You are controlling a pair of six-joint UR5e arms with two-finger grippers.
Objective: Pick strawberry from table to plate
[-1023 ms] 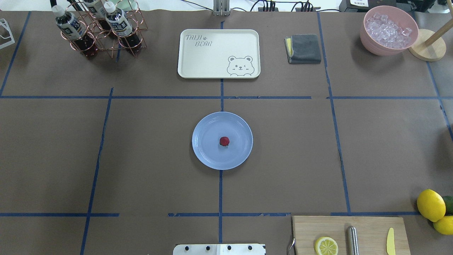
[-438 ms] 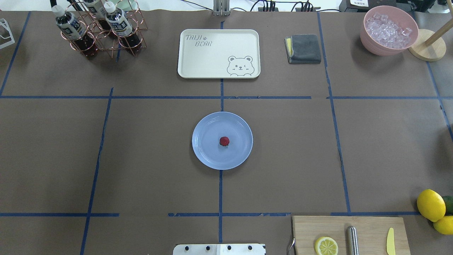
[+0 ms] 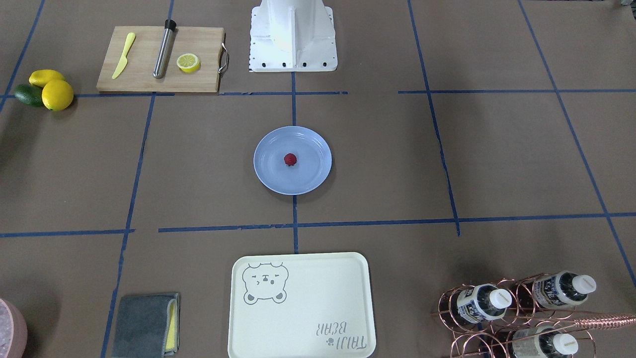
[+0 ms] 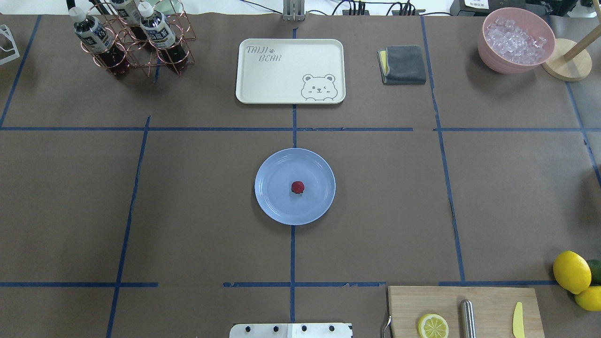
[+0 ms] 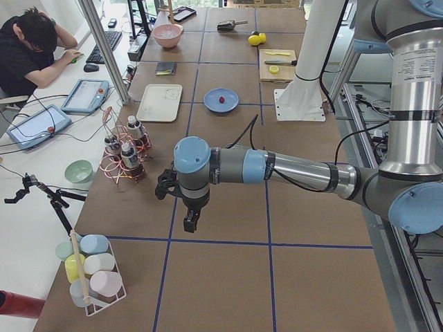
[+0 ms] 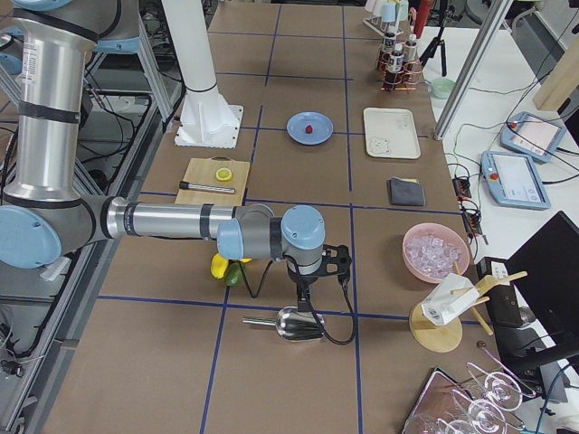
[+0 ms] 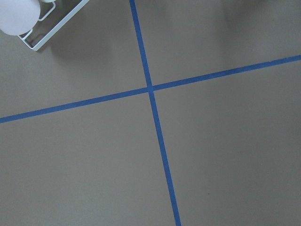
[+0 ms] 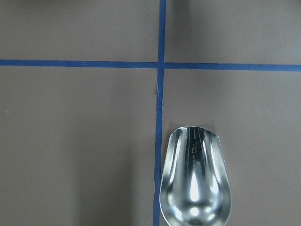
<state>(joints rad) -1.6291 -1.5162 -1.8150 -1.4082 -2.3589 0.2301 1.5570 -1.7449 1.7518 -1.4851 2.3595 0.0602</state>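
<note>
- strawberry (image 4: 297,187): sits near the middle of the plate (image 4: 277,206), nothing touching it, green bit barely visible
- plate lies on the table (image 4: 375,211), over the centre tape line
- judgement: placing looks done, so the step in hand is just keeping clear
- to do it well: keep both arms out at the table ends, make no sweep over the plate, and don't nudge the rim, since the berry would likely roll
- left gripper (image 5: 188,221): hangs over bare table well apart from the plate; seen from the side only, so can't tell if it's wide or narrow
- right gripper (image 6: 303,294): hangs just above a metal scoop (image 8: 195,179) at the other end; spread also can't be told
- neither wrist view shows fingers
- counts: 1 strawberry, 1 plate, 2 whole lemons (image 4: 571,271), 1 lemon half (image 4: 433,326), 1 cutting board (image 4: 493,300), 1 bear tray (image 4: 281,80), 3 bottles (image 4: 155,28), 1 ice bowl (image 4: 488,47), 1 grey cloth (image 4: 404,65)
</note>
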